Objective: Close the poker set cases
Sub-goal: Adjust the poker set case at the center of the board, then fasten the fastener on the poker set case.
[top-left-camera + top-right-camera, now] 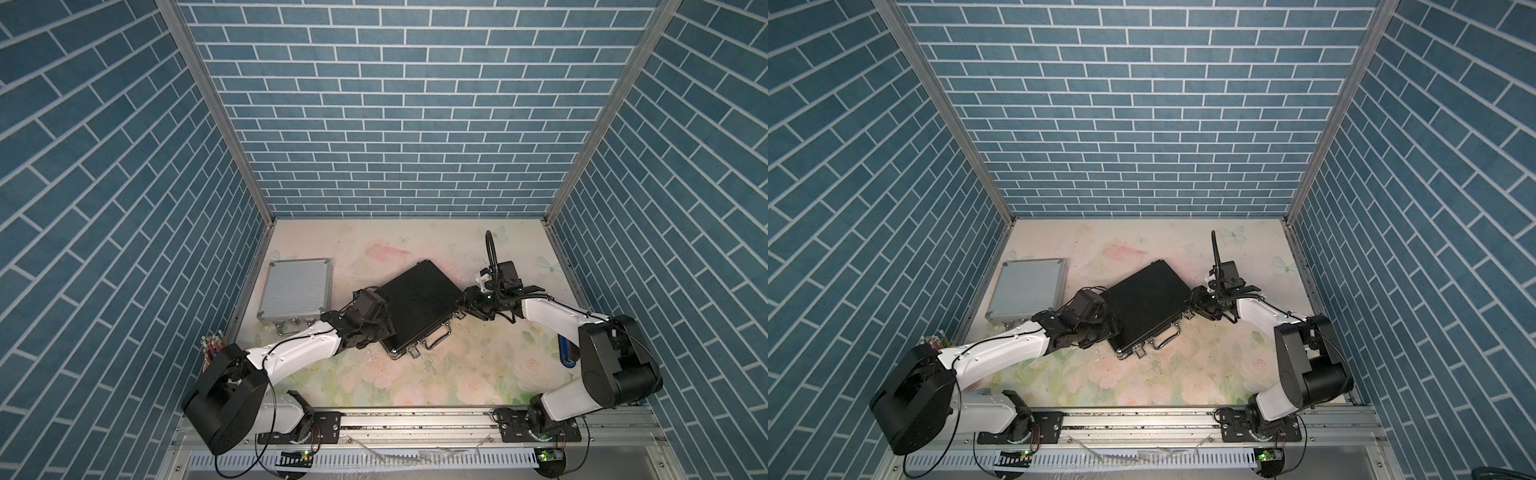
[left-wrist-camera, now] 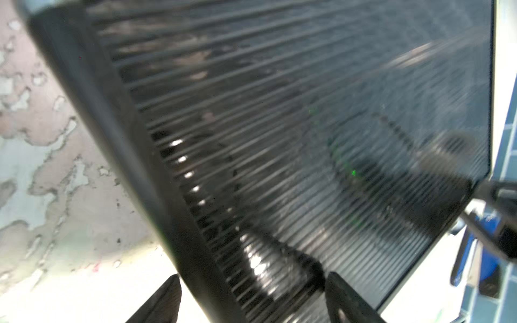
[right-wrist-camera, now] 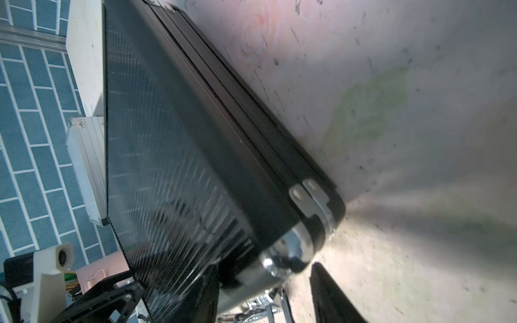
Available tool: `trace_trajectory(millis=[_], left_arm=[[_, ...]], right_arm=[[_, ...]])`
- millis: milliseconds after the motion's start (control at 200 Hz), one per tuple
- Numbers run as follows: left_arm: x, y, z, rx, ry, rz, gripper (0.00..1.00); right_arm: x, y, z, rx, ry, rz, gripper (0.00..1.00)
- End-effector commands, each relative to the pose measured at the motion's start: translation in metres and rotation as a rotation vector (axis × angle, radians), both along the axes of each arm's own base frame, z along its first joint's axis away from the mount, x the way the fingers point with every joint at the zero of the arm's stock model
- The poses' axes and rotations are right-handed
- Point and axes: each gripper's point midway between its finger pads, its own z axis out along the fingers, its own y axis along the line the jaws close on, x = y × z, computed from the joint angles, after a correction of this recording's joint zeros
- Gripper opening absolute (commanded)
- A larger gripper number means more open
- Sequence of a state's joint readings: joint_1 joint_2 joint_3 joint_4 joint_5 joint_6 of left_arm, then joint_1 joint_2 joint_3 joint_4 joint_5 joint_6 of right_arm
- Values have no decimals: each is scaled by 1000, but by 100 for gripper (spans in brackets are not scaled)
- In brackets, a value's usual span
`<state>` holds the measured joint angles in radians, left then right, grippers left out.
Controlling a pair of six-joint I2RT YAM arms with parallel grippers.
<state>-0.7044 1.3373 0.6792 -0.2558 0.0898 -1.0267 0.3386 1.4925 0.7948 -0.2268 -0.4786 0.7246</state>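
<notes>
Top views, silver case (image 1: 295,291): flat on the desk (image 1: 457,374) against the left wall, lid down, latches toward the robot.
Top views, black case (image 1: 1148,307): mid-desk, askew, lid down; handle (image 1: 441,337) on the near edge.
Top views, arms: left gripper (image 1: 384,330) at the black case's left edge; right gripper (image 1: 461,304) at its right corner.
Left wrist, left gripper: jaws spread, nothing pinched; one finger (image 2: 165,299) beside the case wall, the other over the ribbed lid.
Right wrist, right gripper: jaws apart either side of the chromed corner (image 3: 293,249); clamped or clear, cannot tell. Lid seam tight along the visible side.
Handling, judged: rigid shells, probably heavy when loaded; ribs and chrome slick, so flat pressure on the lid near the latches, or a hold on the handle.
Writing: no brand, label or text legible in any view.
</notes>
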Motion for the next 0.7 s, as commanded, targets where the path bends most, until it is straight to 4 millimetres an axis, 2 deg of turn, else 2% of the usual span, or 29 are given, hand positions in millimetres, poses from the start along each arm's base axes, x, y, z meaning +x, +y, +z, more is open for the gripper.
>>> trace_trajectory(millis=[0, 180, 395, 515, 695], left_arm=[[-9, 14, -21, 82, 89, 63, 77], [-13, 16, -27, 96, 123, 70, 68], [-14, 13, -32, 96, 144, 62, 66], [-10, 8, -28, 86, 139, 55, 66], [-12, 9, -30, 89, 146, 50, 66]], right_arm=[[-24, -17, -4, -82, 46, -7, 55], [-42, -21, 14, -58, 42, -23, 55], [-49, -7, 36, 18, 15, -17, 52], [-45, -4, 41, 35, -1, -26, 43], [-35, 1, 30, 33, 6, -20, 30]])
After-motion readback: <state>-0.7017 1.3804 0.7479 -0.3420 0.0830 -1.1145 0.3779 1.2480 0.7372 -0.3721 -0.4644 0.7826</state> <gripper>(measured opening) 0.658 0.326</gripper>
